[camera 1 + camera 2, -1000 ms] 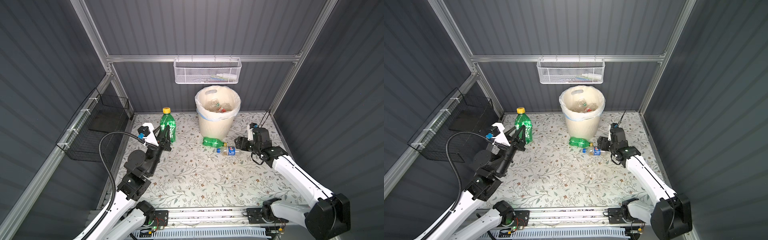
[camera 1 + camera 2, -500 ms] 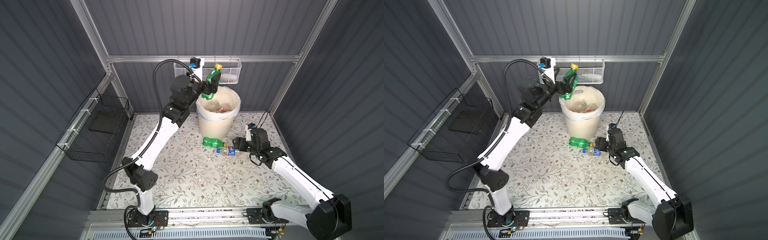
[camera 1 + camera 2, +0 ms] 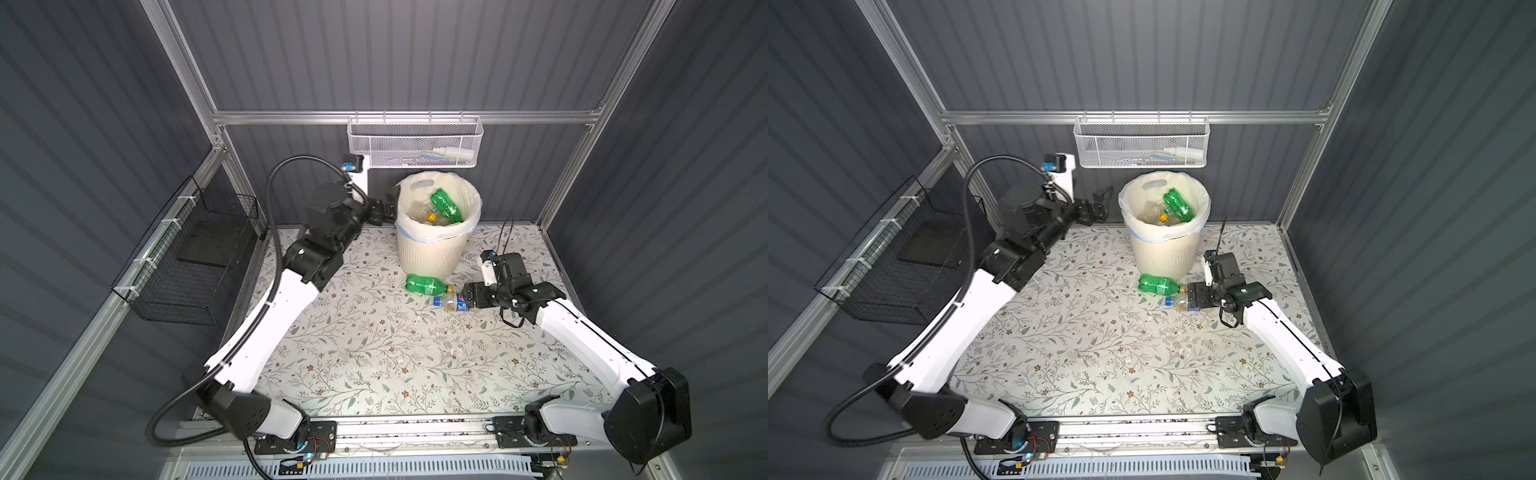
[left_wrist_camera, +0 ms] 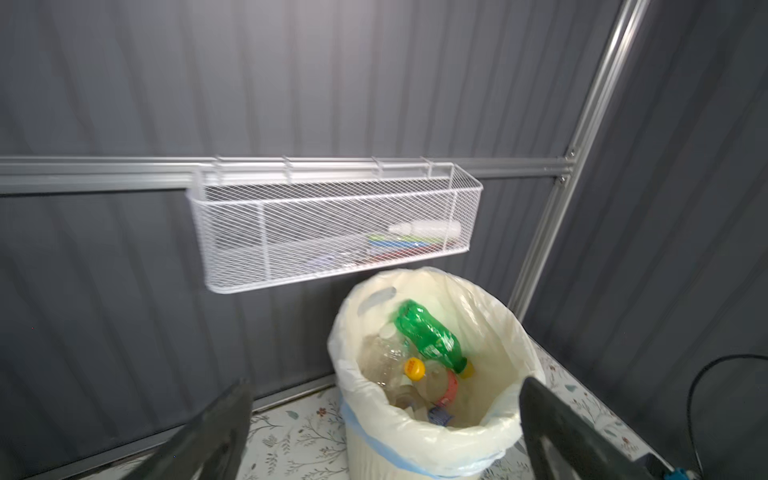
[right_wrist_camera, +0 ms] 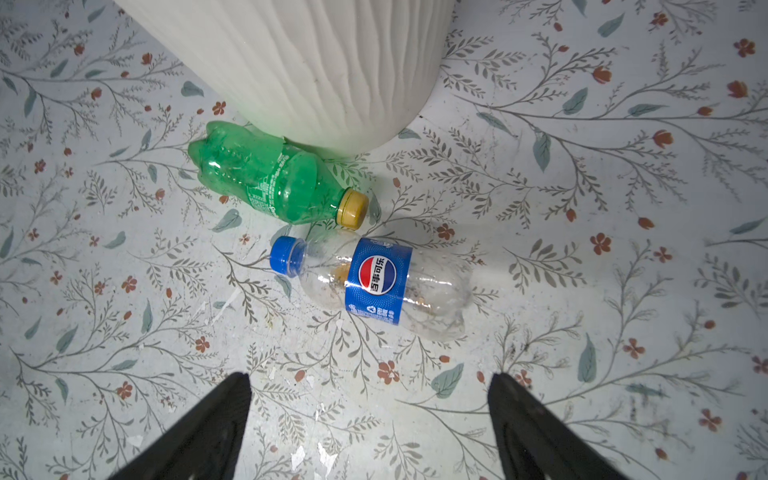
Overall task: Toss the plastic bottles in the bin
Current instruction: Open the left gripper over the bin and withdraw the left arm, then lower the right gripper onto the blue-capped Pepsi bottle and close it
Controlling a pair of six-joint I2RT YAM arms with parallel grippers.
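L hand [image 3: 384,205] released, empty, beside bin [image 3: 428,253] rim; binned green bottle [image 4: 428,336] lies inside w/ others. R hand [image 5: 370,382] spread, empty, just short of Pepsi bottle [image 5: 378,282] on table [image 5: 623,291], by loose green bottle [image 5: 266,183] touching bin base. Risk: slick round Pepsi btl rolls or squirts out when pinched.

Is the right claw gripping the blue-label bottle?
No, the right claw is open and the blue-label bottle lies on its side ahead of it, ungripped.
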